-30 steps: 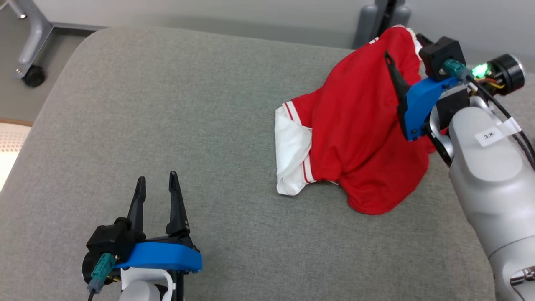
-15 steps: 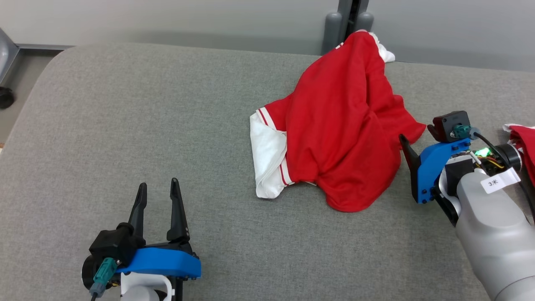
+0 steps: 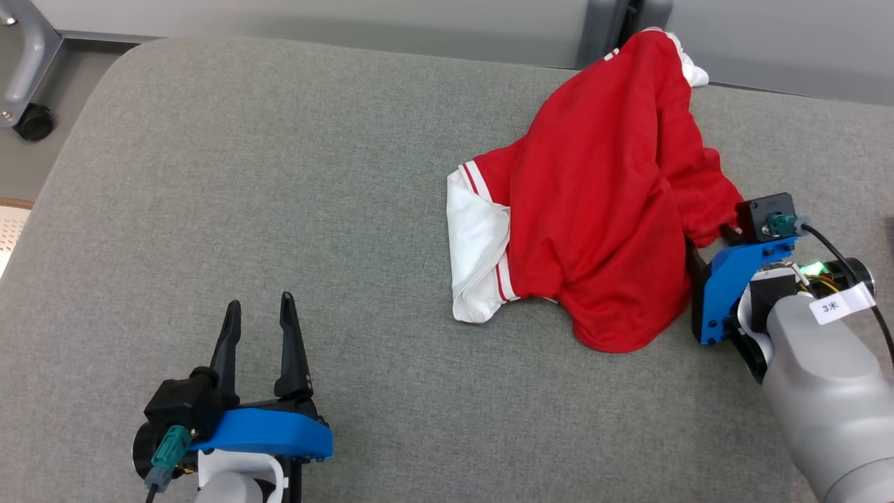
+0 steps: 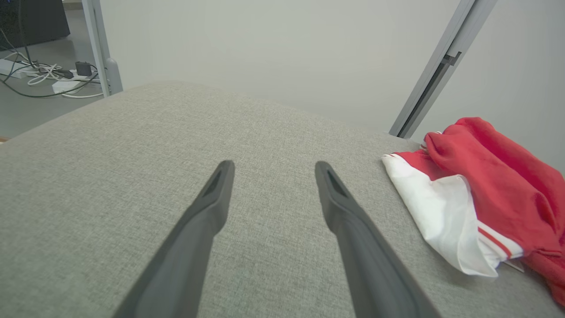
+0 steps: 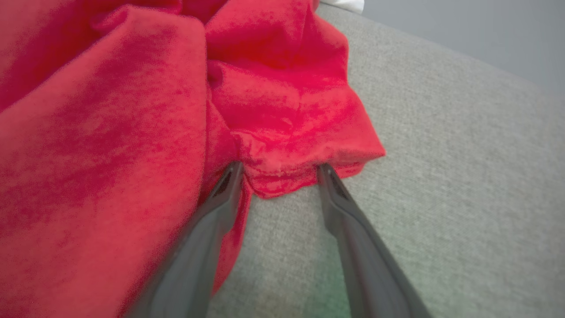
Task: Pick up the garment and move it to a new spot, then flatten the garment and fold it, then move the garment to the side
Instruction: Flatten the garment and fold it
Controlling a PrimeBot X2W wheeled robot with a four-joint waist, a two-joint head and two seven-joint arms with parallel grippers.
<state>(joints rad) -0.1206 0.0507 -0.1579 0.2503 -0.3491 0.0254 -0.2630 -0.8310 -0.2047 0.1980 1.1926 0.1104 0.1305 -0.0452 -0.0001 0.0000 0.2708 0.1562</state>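
Note:
A red garment with white trim lies crumpled on the right half of the grey padded surface, its far end reaching the back edge. My right gripper sits low at the garment's right edge, fingertips tucked against the cloth. In the right wrist view the garment has a folded red hem lying between the spread fingers of the right gripper, which is open. My left gripper stands open over bare surface at the lower left, well apart from the garment; the left gripper holds nothing.
A frame leg with a caster wheel stands on the floor at the upper left. A grey post rises behind the surface's back edge. Cables lie on the floor beyond the far left corner.
The head camera shifted between frames. My right gripper came down from over the garment's top to its right hem, and its fingers have begun to narrow. The left gripper stayed put.

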